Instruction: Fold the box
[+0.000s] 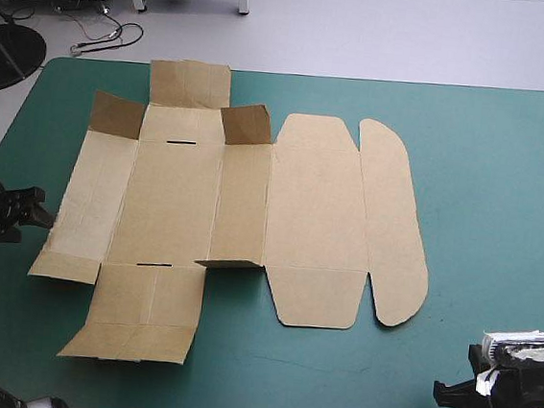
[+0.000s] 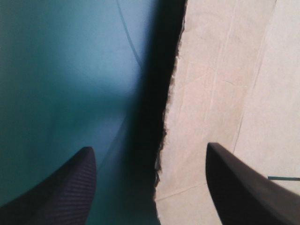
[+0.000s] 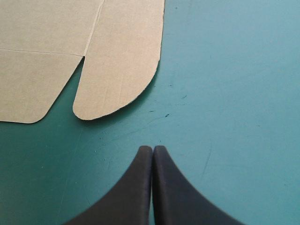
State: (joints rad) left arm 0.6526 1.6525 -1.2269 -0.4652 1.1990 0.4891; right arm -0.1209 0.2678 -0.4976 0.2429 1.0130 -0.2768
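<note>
The box [image 1: 171, 204] lies as a flat cut sheet on the teal-green counter [image 1: 507, 169]. Only two small corner flaps [image 1: 246, 124] are tipped up along its far side, so by my reading the folding has hardly begun.

My left end effector [image 2: 150, 147] is open and sits right at the sheet's outer side panel [image 2: 220, 84]. One black finger [image 2: 70, 187] is over bare cover and the other is over brown board, with the panel's ragged edge running between them. A dark band of shadow under that edge suggests the panel is lifted a little off the counter, though I can't tell how far. I'd judge the straddle is deliberate: closing here would pinch the panel so I could swing it up as a wall.

My right end effector [image 3: 153, 149] is closed on nothing, its fingers meeting in a point over bare cover. The rounded lid tab [image 3: 117, 79] lies ahead of it and off to one side, well apart from the fingertips. I think that spot makes sense — clear of the sheet so it can't snag anything, yet near enough to press the lid end down if the board slides when the other side lifts.

The weak point, as I see it, is the bite. With so little board between the left fingers, a shallow pinch could slip off the edge — I'd want it deeper before closing.
</note>
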